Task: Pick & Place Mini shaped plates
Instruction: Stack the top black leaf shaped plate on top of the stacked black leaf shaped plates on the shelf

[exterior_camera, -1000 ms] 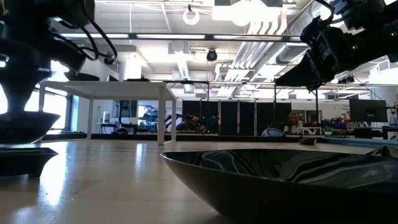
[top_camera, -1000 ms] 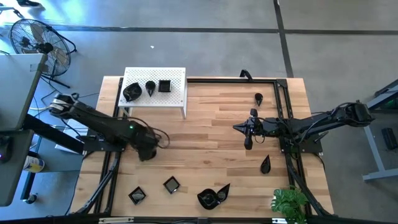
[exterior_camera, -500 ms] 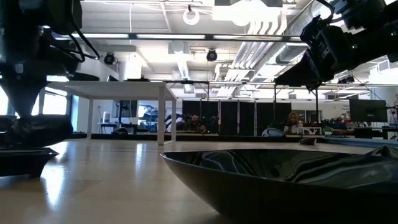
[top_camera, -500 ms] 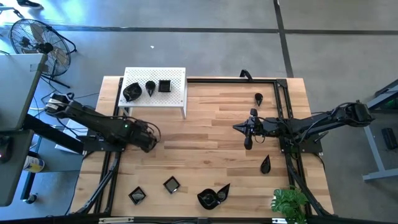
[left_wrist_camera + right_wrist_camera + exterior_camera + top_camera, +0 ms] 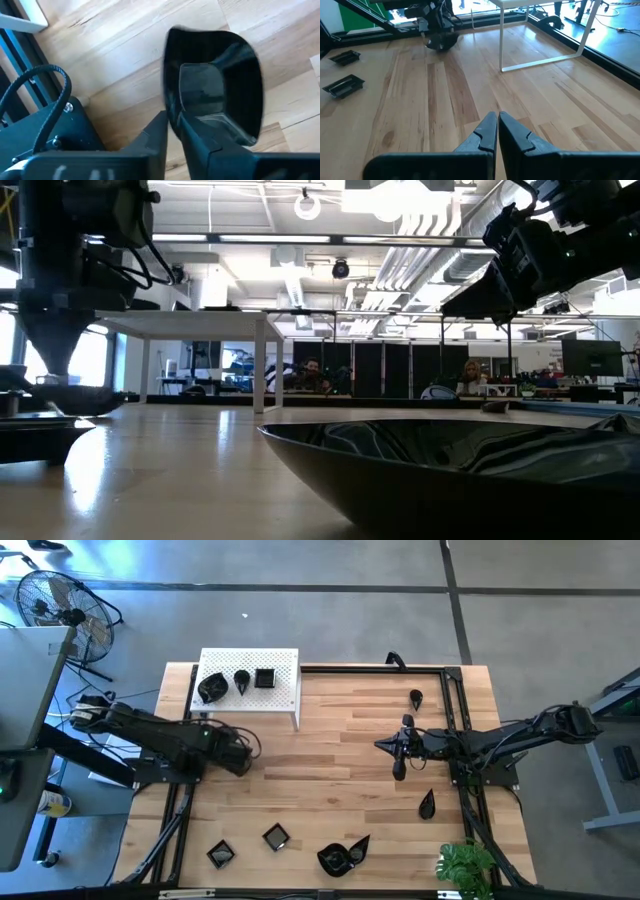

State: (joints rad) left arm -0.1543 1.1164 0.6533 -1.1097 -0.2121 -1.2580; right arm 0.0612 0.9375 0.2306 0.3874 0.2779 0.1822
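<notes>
My left gripper [image 5: 237, 754] stands at the table's left, just near of the white perforated stand [image 5: 248, 685], pointing down. It is opening at the rim of a glossy black squarish mini shaped plate [image 5: 220, 85], which shows low over the wood in the low view [image 5: 75, 400]. Three more plates lie on the stand's top. Several others lie flat on the table, such as a teardrop [image 5: 427, 804], a leaf-shaped plate [image 5: 343, 855] and two square ones [image 5: 276, 836], [image 5: 221, 854]. My right gripper [image 5: 380, 745] hovers shut over the table's right half, touching nothing. My left gripper has the plate's rim between its parted fingers, with one finger [image 5: 200, 135] inside the dish and the other outside. The fingers come from above, pointing down. The plate sits about level below them; whether its underside touches the table, I cannot tell.
Black frame rails [image 5: 455, 730] run along the far and right sides of the table. A potted plant [image 5: 465, 865] stands at the near right corner. A small teardrop plate [image 5: 415, 697] lies at the far right. Bare wood spreads across the table's middle.
My left gripper has carried the plate toward the table's far edge, closer to the white stand, rolling its wrist on the way. The plate has turned with it and now sits lower and more level.
</notes>
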